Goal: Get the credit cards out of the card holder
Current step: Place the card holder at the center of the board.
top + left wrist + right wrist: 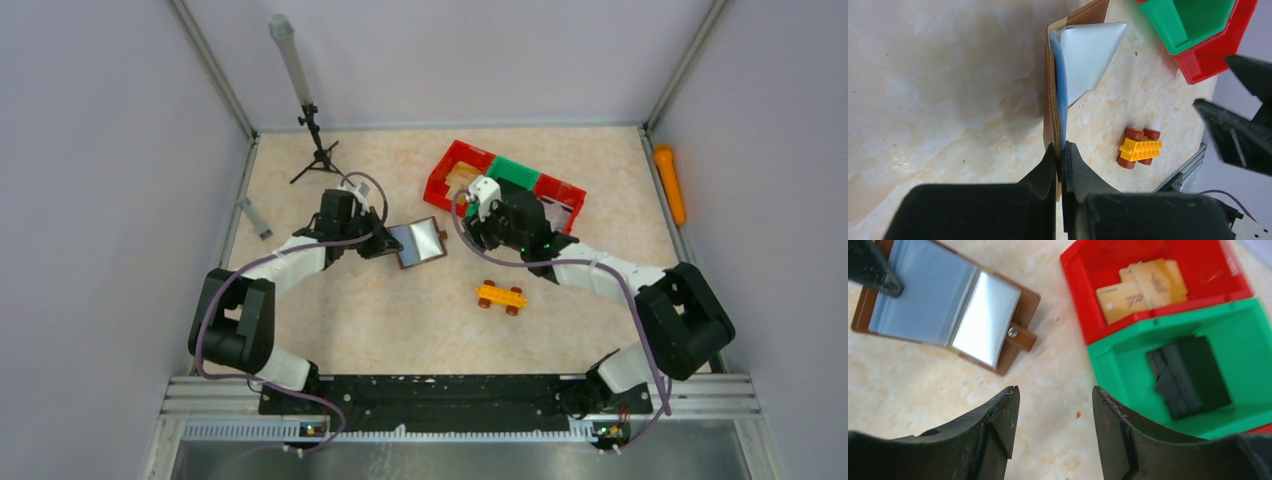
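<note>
Currently, the left end effector (1060, 150) is closed tight on one edge of the card holder (1050, 95), pinching the brown cover and a greyish-blue sleeve together. The holder is held open above the surface (948, 100) and stretches straight out ahead of its fingertips. The right end effector (1055, 395) has its jaws apart and grips nothing; from its wrist view the open holder lies ahead and to its left, with the red bin (1148, 250) and green bin (1118, 370) ahead and to its right. Tan credit cards (1140, 287) lie in the red bin and black cards (1188, 375) in the green one, so much of the job looks done, though I cannot tell whether any card sits in the glossy sleeves. The main risk, I judge, is the thin pinch: with only one edge held, a pull on a sleeve by the right end effector could drag the holder out of the left one's hold or swing it round the clamp. The loose top sleeve curls upward and could be caught instead of a card. The toy car (1139, 148), off to the right of the left end effector, could be knocked by a careless sweep.
</note>
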